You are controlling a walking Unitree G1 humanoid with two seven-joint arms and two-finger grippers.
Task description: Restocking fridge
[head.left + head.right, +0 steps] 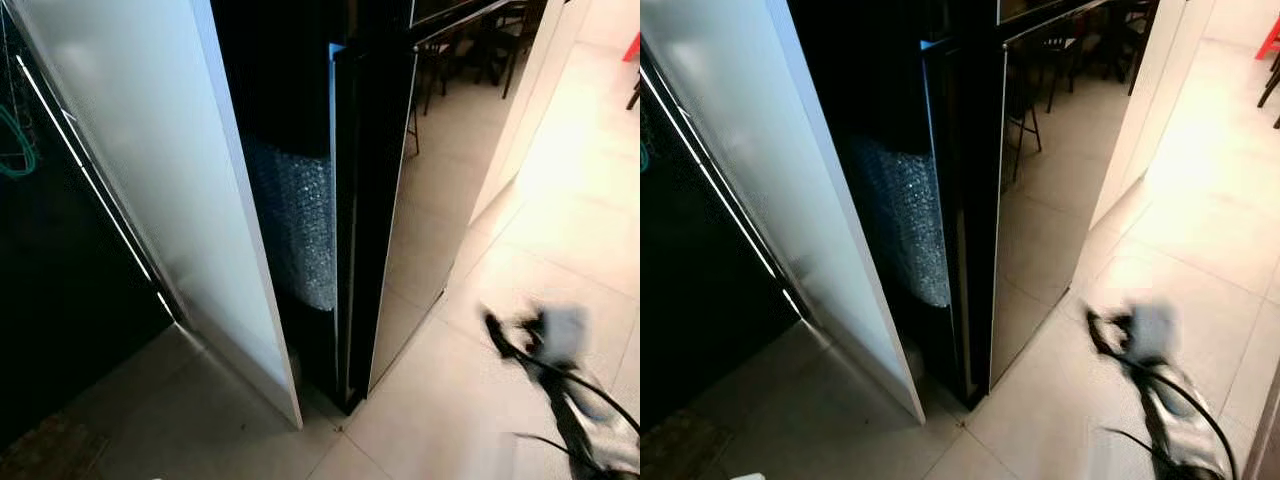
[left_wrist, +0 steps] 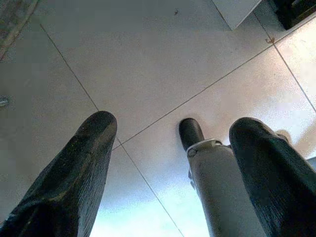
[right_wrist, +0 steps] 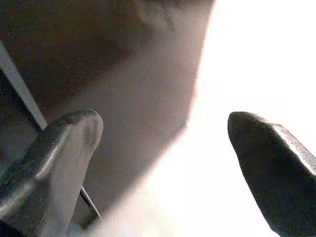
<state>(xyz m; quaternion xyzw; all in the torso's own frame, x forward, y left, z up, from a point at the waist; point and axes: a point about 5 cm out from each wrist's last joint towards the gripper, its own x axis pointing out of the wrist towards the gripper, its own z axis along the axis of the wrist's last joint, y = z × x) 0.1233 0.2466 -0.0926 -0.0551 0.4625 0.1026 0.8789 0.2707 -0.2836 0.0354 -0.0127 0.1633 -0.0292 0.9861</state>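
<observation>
The fridge door (image 1: pixel 385 190) stands shut, while both spread, empty end effectors, left end effector (image 2: pixel 168 148) and right end effector (image 3: pixel 163 143), hang low over the floor (image 1: pixel 520 260).

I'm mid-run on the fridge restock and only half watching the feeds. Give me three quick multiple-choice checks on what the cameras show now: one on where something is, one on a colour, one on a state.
1. Where is the bubble-wrapped bundle?
A. In the dark gap between the white panel and the glossy black door
B. On the floor tiles by the right arm
C. Held in the left gripper

2. What colour is the floor?
A. Dark wood
B. Pale beige tiles
C. Green carpet

3. How does the left gripper stand?
A. Shut on a bottle
B. Shut, holding nothing
C. Open, holding nothing

Answers:
1 A, the wrap sits in the shadowed gap between the two.
2 B, light tiles with thin joints show in the eye views.
3 C, the left wrist view shows both black fingers apart with only floor and the robot's own foot between them.
</observation>
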